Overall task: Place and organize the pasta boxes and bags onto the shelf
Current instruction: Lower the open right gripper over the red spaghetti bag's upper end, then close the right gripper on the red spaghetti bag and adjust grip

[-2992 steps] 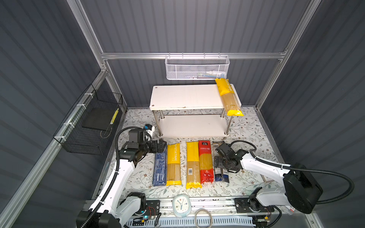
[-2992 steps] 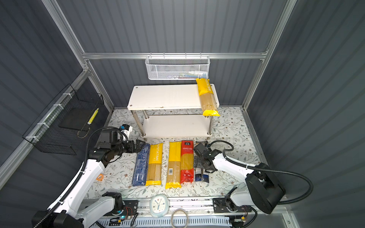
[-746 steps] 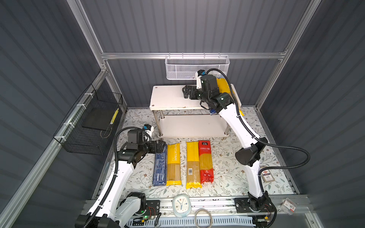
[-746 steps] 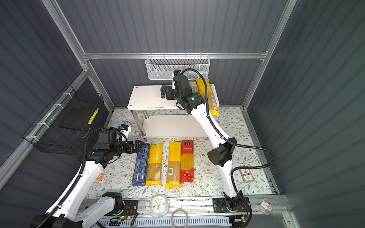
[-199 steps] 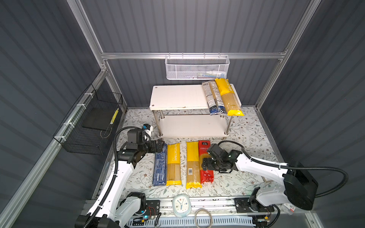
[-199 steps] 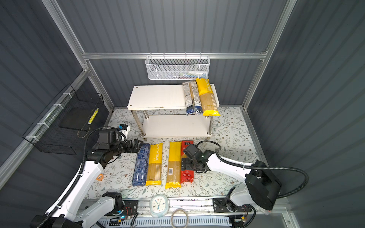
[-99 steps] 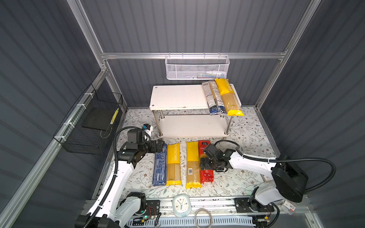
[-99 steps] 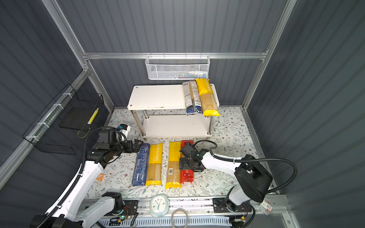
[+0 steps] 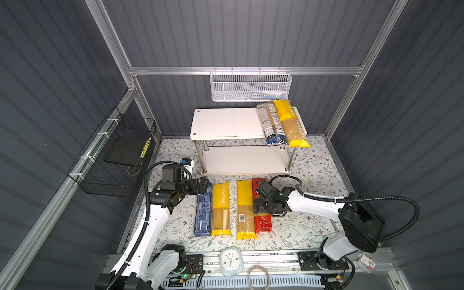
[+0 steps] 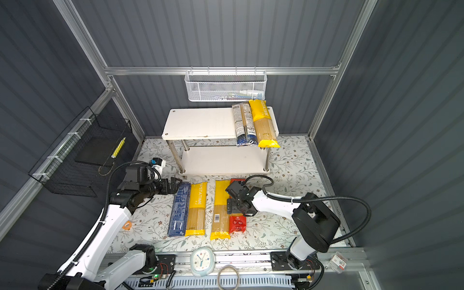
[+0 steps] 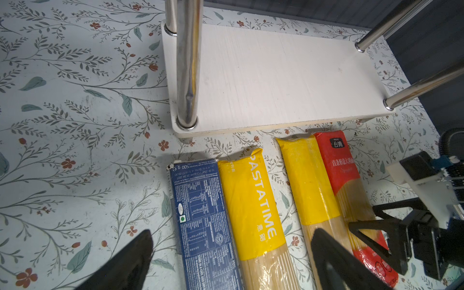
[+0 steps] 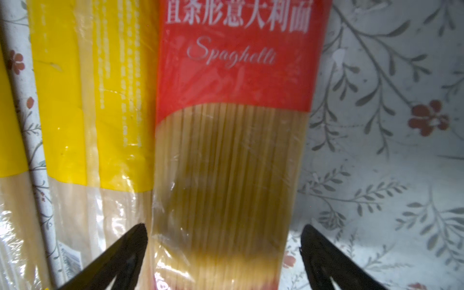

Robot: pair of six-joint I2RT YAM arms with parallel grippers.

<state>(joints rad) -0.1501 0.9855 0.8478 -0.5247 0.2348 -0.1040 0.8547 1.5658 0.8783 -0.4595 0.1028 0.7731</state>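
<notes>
The white shelf [image 9: 226, 123] carries a clear bag with a dark-blue end [image 9: 272, 125] and a yellow bag [image 9: 291, 123] at the right of its top tier. On the floral mat in front lie the dark-blue pasta box [image 9: 203, 213], a yellow PASTATIME bag [image 9: 221, 208], a plain yellow bag [image 9: 244, 208] and a red bag [image 9: 262, 223]. My right gripper [image 12: 223, 251] hangs open low over the red bag's [image 12: 231, 150] middle, one finger on each side. My left gripper [image 11: 231, 251] is open above the far ends of the box [image 11: 203, 221] and the PASTATIME bag [image 11: 256, 206].
A white mesh basket [image 9: 251, 86] hangs on the back wall above the shelf. A black wire basket [image 9: 113, 160] is fixed to the left wall. A small clock [image 9: 230, 257] and a cable ring [image 9: 258, 275] lie on the front rail.
The clear bag came off the mat and now lies on the shelf's top tier. In the last second my right gripper slid left to straddle the red bag. The left arm has stayed put.
</notes>
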